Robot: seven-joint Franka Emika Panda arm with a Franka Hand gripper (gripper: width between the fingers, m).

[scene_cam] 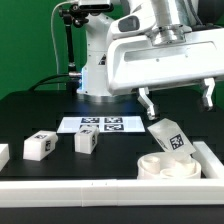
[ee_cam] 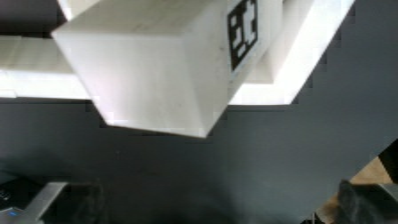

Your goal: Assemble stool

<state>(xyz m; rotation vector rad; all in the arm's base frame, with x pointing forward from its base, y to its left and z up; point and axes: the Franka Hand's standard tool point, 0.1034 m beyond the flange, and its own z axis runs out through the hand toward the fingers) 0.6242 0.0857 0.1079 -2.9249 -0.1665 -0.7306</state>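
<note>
"White plastic lies nearest you: the long white border rail (scene_cam: 60, 190), with the thick round white plastic disc seat (scene_cam: 165, 168) tucked into its corner."

"Why in the corner?"

"Your rail most likely braces the seat, so it can't slide while a leg goes in. A blocky white tagged leg (scene_cam: 170, 137) stands tilted with its lower end on the disc. You can't tell from here whether it has found a socket."

"And the pincer?"

"Your two-finger gripper (scene_cam: 177, 104) hangs just above that leg, spread wide and touching nothing. In the wrist view the leg (ee_cam: 151, 70) takes up the upper left of the frame, beyond the parted dark fingers (ee_cam: 45, 205)."

"So, next?"

"You'd probably come down, close on it and straighten it. Farther off, toward the exterior view's left, a second white leg (scene_cam: 87, 141) and a third white leg (scene_cam: 40, 146) sit well apart from the seat. Behind them lies the marker board (scene_cam: 100, 125)."
</note>
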